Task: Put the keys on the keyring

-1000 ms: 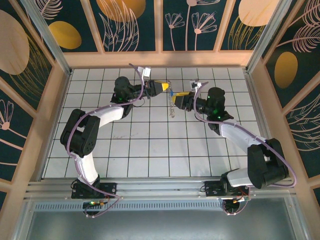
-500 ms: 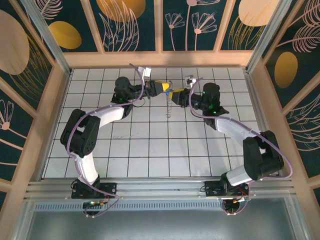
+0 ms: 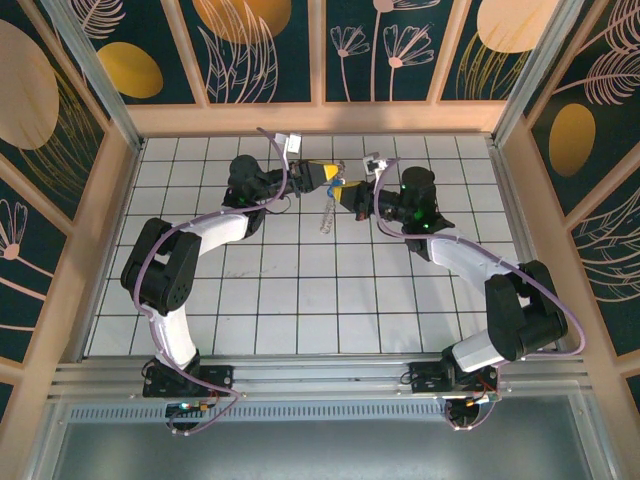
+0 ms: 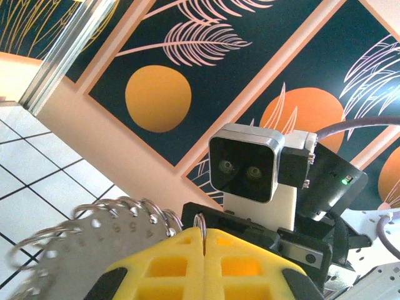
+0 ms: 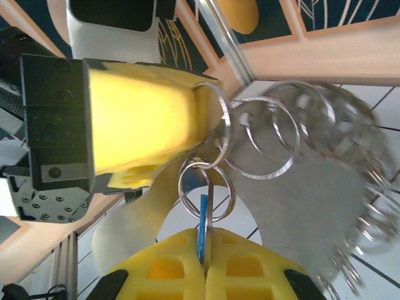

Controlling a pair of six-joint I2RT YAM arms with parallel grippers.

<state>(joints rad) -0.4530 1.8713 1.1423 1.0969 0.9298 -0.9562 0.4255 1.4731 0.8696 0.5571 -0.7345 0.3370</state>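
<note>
Key (image 5: 203, 226): sitting edge-on in the right gripper (image 5: 205, 247), blue strip poking up between the yellow fingers, small ring (image 5: 205, 187) looping at its top.
Keyring (image 5: 300, 194): hanging from the left gripper (image 5: 209, 119), just beside the key, bunch dangling over the tiles (image 3: 300, 290).
Right gripper: clamping the key, jaws narrow.
Left gripper: pinching the keyring's wire, fingers pressing together.
Arms: reaching to the far middle, tips nearly meeting, wrists facing each other.
</note>
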